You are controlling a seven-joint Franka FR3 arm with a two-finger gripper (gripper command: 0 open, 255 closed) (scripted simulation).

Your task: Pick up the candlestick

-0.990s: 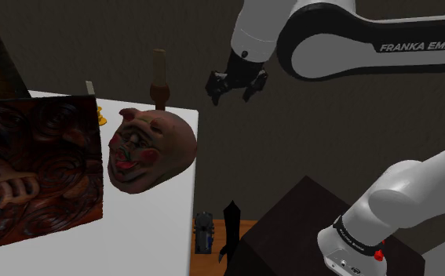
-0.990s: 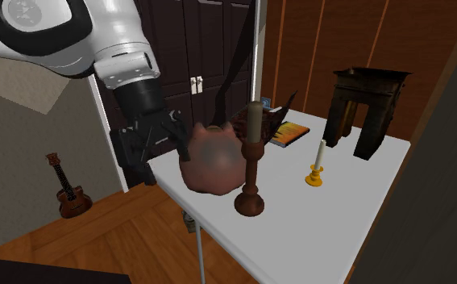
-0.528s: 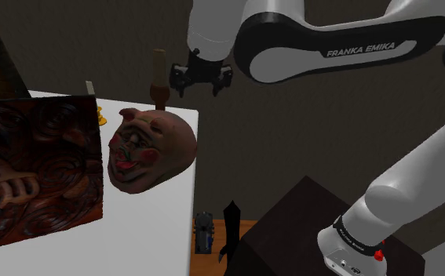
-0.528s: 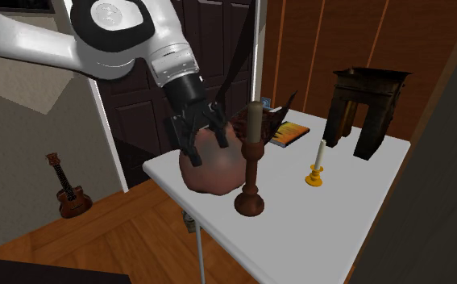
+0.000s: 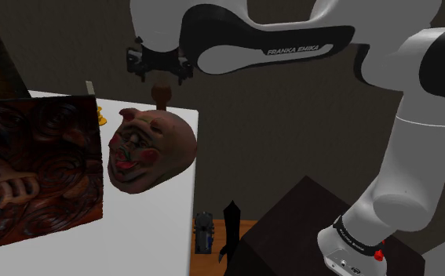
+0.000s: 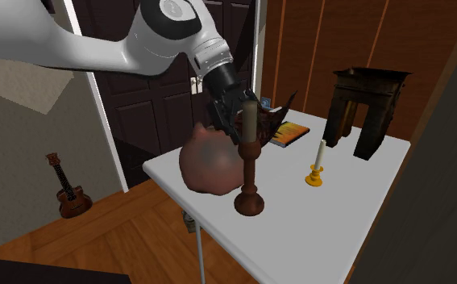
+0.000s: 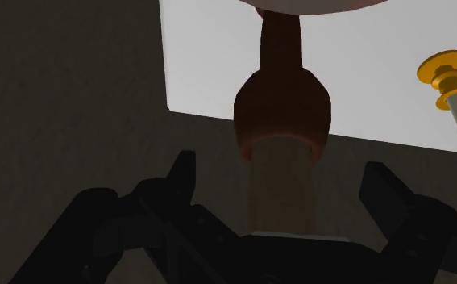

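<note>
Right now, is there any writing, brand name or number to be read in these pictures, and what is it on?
"FRANKA EMIKA": white letters on the dark band of the white arm, in the shoulder view.
Cover of the book lying on the white table, in the second exterior view: any print there is too small to read.
I can read no other words, numbers or signs.

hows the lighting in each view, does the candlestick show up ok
Shoulder view: dim, the dark brown turned candlestick barely stands out from the dark wall. Second exterior view: brightest, the candlestick clear on the white table. Wrist view: the black gripper, fingers open, blends into the shaded background; the candlestick's cup shows against the bright tabletop.
</note>
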